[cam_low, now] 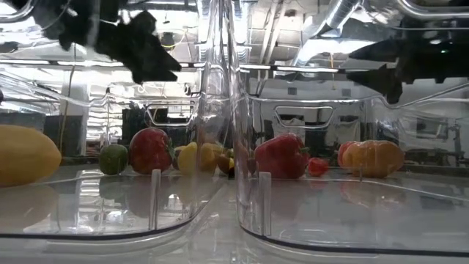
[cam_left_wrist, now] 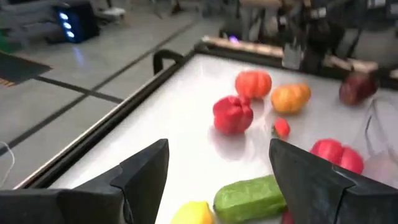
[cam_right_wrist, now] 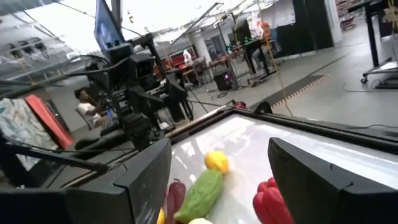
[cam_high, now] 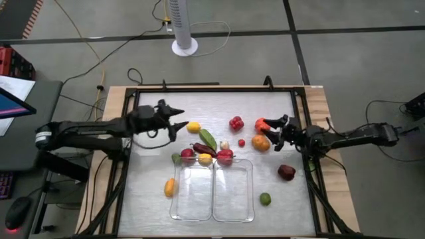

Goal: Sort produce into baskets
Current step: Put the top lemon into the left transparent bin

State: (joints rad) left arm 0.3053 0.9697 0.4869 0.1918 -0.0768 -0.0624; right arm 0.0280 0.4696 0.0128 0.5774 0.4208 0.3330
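Observation:
The produce lies scattered on the white table. A yellow lemon point(cam_high: 193, 127), a green cucumber point(cam_high: 208, 139), a red pepper point(cam_high: 236, 123), a red-orange tomato point(cam_high: 259, 124) and an orange fruit point(cam_high: 260, 143) lie toward the far side. Two clear trays point(cam_high: 192, 199) point(cam_high: 234, 199) stand side by side at the near middle, with nothing in them. My left gripper point(cam_high: 178, 121) is open and empty, raised beside the lemon point(cam_left_wrist: 194, 213) on its left. My right gripper point(cam_high: 270, 129) is open and empty, raised above the tomato and the orange fruit.
Red, yellow, green and dark maroon pieces point(cam_high: 205, 155) crowd the trays' far rims. A yellow-orange piece point(cam_high: 170, 187) lies left of the trays. A maroon one point(cam_high: 287, 172) and a green lime point(cam_high: 265, 198) lie to their right. A black frame point(cam_high: 199, 89) borders the table.

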